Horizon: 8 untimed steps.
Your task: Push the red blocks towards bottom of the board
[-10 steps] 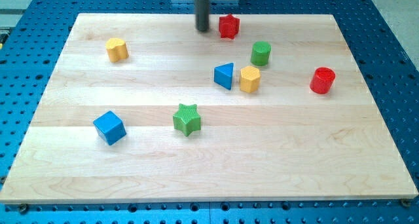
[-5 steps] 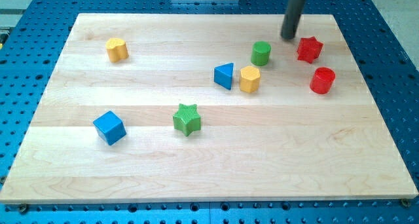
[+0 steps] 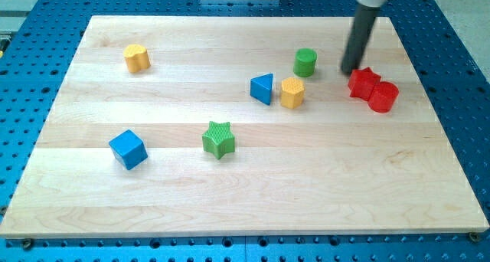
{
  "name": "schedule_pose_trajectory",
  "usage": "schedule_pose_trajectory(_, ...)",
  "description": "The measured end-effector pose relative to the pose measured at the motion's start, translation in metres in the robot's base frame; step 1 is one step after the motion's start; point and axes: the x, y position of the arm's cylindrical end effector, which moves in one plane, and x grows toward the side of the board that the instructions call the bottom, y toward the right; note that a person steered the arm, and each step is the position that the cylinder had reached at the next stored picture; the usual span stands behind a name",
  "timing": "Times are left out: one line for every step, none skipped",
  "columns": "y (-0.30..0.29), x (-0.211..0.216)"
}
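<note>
- We have no pincer on this arm, so there is nothing to call apart or together; the arm ends in a dark rod, and my tip rests on the table near its right edge, in the top half.
- My tip sits just at the upper-left of the red star block, touching it or very nearly so; we cannot tell which.
- The red star block presses against the red cylinder block, which lies at its lower right; the pair sits close to the table's right edge, well above the bottom edge.
- The green cylinder block stands to the left of my tip, apart from it.
- The yellow hexagon block and the blue triangle block sit side by side near the table's middle, just below the green cylinder block.
- The green star block lies lower, near the centre of the table.
- The blue cube block rests toward the bottom-left corner.
- A second yellow block, rounded in shape, sits toward the top-left corner.
</note>
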Motion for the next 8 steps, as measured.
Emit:
schedule_pose_trajectory(0.014, 0.033)
schedule_pose_trajectory(0.022, 0.043)
schedule_pose_trajectory(0.053, 0.034)
schedule_pose_trajectory(0.054, 0.031)
schedule_pose_trajectory(0.054, 0.032)
schedule_pose_trajectory(0.054, 0.032)
schedule_pose_trajectory(0.052, 0.032)
schedule_pose_trajectory(0.052, 0.032)
